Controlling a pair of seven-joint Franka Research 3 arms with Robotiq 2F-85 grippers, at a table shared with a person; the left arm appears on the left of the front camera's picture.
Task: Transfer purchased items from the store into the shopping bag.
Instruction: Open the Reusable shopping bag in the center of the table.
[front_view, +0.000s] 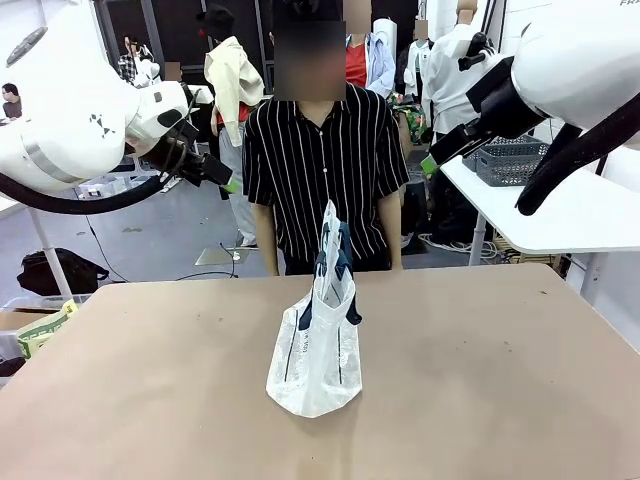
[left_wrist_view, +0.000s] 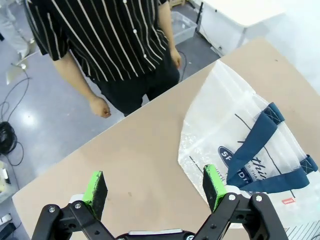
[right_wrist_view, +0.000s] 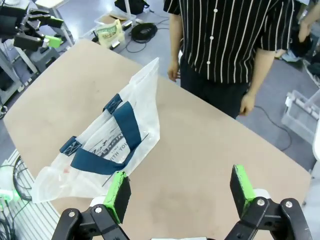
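Observation:
The shopping bag (front_view: 318, 345) (left_wrist_view: 235, 125), translucent white with navy straps, stands upright in the middle of the brown table (front_view: 480, 380); it is to the right in the left wrist view and to the left in the right wrist view (right_wrist_view: 115, 145). My left gripper (front_view: 222, 178) hangs open high over the table's far left, nothing between its green pads (left_wrist_view: 154, 186). My right gripper (front_view: 435, 160) is open too, high at the far right, and holds nothing (right_wrist_view: 180, 189). The store, a dark grey mesh basket (front_view: 512, 160), sits on a white side table. The purchased items are out of view.
A person in a striped shirt (front_view: 322, 160) stands at the far edge behind the bag, arms down, hands empty (left_wrist_view: 101, 107). The white side table (front_view: 570, 215) stands at the back right. A greenish pack (front_view: 45, 327) lies off the table's left side.

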